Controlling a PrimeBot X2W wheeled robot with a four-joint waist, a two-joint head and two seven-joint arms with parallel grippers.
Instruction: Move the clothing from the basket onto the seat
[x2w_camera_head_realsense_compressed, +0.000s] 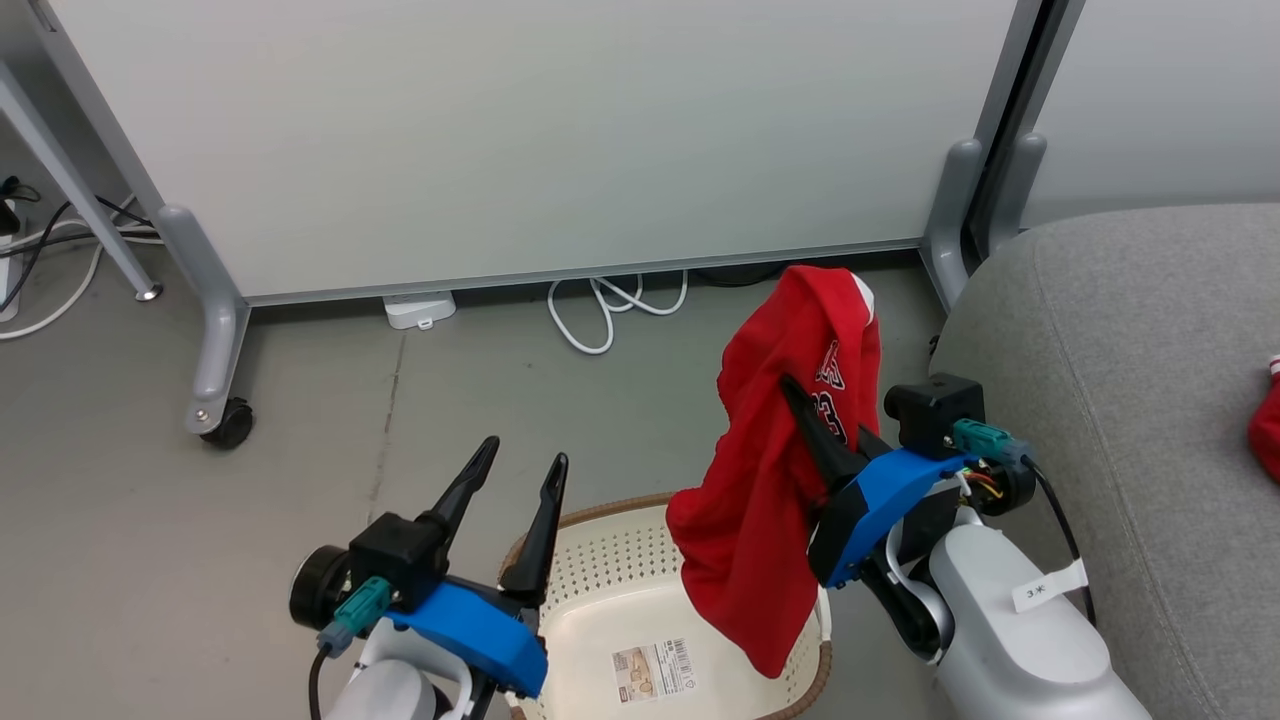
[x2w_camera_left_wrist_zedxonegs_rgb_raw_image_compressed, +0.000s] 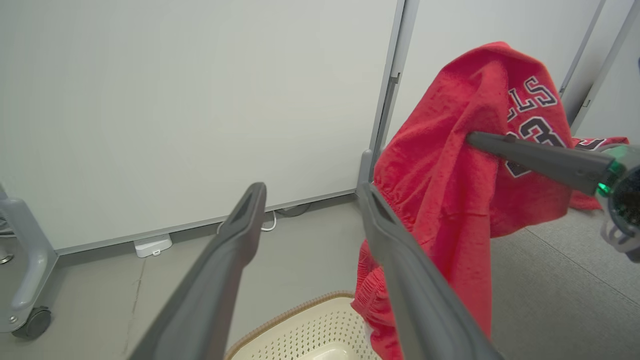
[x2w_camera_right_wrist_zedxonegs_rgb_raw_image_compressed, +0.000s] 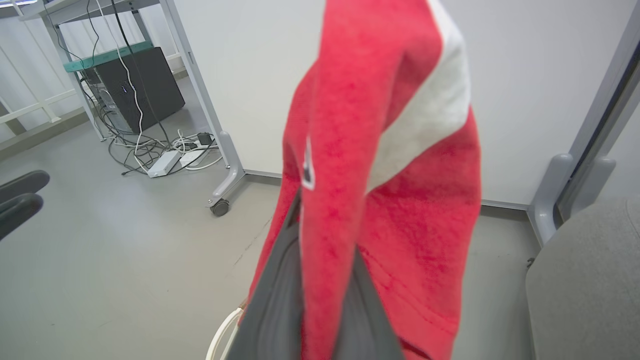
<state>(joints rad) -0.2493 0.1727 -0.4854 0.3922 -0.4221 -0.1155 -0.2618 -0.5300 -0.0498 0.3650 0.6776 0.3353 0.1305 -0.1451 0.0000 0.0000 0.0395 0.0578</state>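
Clothing (x2w_camera_head_realsense_compressed: 770, 470) hangs long-axis down from the right end effector (x2w_camera_head_realsense_compressed: 790, 385), clamped shut on it above the basket (x2w_camera_head_realsense_compressed: 610, 570), with the seat (x2w_camera_head_realsense_compressed: 1120, 380) just to that arm's right, so the carry likely goes rightward, while the left end effector (x2w_camera_head_realsense_compressed: 525, 455) gapes empty farther off

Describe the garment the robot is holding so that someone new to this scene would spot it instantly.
Left of the large grey fabric sofa seat, above the cream-white perforated plastic basket, hangs a red thin-fabric basketball garment with black-and-white lettering. Unlike the other red piece lying on the seat, it dangles pinched in the right gripper.
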